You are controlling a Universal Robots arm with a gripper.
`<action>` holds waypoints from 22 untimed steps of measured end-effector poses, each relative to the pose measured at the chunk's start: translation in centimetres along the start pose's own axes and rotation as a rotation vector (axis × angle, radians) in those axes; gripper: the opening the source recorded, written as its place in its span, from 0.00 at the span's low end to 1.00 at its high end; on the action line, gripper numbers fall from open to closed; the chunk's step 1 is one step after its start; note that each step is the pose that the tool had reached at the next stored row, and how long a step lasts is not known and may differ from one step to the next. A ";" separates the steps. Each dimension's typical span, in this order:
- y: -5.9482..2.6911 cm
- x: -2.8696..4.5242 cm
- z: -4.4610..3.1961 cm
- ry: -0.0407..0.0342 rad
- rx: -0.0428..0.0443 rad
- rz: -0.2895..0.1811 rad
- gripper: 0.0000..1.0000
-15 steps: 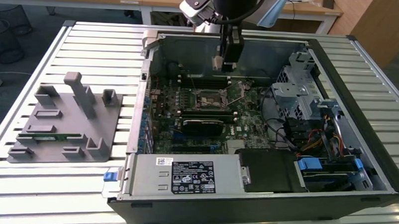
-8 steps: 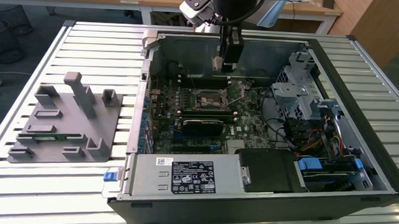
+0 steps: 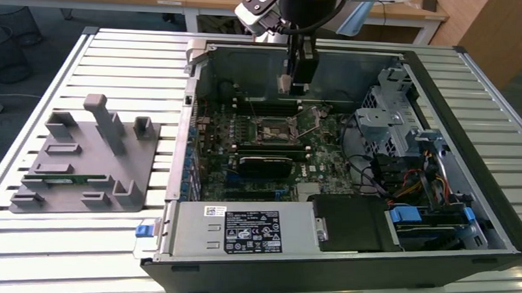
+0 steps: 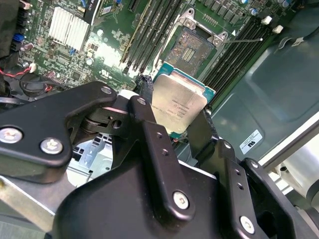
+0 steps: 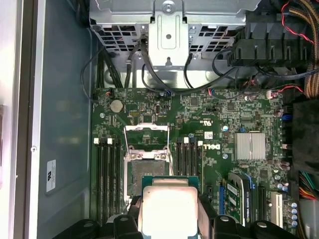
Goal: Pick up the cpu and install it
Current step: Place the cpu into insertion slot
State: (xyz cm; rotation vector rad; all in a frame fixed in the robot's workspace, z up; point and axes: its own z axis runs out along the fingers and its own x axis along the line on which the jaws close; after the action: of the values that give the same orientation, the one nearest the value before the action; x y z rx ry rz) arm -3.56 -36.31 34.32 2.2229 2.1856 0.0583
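Fingers [image 4: 149,132] clamp the cpu [image 4: 179,102] by two edges; the first wrist view shows the open socket [image 5: 144,169] just beyond.

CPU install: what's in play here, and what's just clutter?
In play: cpu, clamped in the gripper; open socket.
Lying about: grey holder block, green memory stick on it, power supply, drive cage.

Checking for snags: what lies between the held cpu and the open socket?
Nothing: in both wrist views the stretch from cpu to socket is bare.
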 end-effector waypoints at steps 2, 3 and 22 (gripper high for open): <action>0.00 0.00 0.08 0.0003 -0.0001 0.000 0.53; 0.00 0.00 0.12 0.0002 -0.0001 -0.001 0.53; -0.58 0.30 3.00 0.0048 -0.0080 -0.055 0.53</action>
State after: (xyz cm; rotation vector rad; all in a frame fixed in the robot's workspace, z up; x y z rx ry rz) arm -4.01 -35.98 31.30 2.1596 2.2431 0.0713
